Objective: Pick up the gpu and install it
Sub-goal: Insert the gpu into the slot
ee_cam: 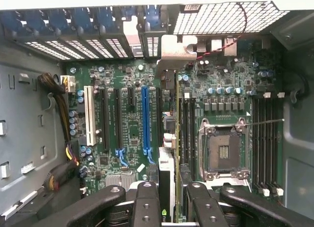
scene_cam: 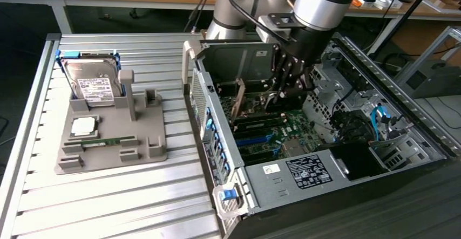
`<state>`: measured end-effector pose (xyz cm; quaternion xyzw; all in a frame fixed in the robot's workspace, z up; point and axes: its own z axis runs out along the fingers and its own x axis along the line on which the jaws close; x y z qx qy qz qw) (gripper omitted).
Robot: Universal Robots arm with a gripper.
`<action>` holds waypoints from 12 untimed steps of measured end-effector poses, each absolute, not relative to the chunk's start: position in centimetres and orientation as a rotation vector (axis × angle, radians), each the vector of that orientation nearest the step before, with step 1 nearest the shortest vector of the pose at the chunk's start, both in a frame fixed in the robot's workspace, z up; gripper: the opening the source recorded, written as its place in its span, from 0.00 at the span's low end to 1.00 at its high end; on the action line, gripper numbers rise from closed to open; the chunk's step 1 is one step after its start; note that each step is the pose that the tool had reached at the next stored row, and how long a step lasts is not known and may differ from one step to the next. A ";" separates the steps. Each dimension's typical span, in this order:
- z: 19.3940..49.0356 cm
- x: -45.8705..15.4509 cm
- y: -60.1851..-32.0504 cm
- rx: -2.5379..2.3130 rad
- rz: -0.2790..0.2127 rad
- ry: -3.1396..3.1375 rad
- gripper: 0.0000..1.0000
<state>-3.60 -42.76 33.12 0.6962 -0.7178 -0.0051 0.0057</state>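
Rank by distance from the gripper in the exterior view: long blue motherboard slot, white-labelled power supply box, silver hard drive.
1. Blue slot, on the motherboard by the gripper.
2. Power supply box, inside the case.
3. Hard drive, outside, exterior view's left.

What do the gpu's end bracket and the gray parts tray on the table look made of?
End bracket of the gpu: bare metal, likely steel, from its silvery sheen and bent sheet shape. The gray parts tray: matte plastic, possibly printed; flat uniform colour, no glints, blocky posts.
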 end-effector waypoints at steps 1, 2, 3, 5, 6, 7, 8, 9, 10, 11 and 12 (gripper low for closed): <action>33.0 -3.7 -42.9 2.180 -0.016 -2.247 0.27; 33.0 -3.7 -43.0 2.180 -0.016 -2.247 0.27; 32.9 -3.7 -43.1 2.180 -0.016 -2.247 0.27; 32.8 -3.8 -43.3 2.180 -0.016 -2.247 0.27; 32.7 -3.8 -43.4 2.180 -0.016 -2.247 0.27; 32.7 -3.8 -43.4 2.180 -0.016 -2.247 0.27; 32.6 -3.8 -43.5 2.180 -0.016 -2.247 0.27; 32.5 -3.8 -43.6 2.180 -0.016 -2.247 0.27; 32.4 -3.9 -43.8 2.180 -0.016 -2.246 0.27; 32.4 -3.9 -43.9 2.180 -0.016 -2.247 0.27; 32.3 -3.9 -44.1 2.180 -0.017 -2.247 0.27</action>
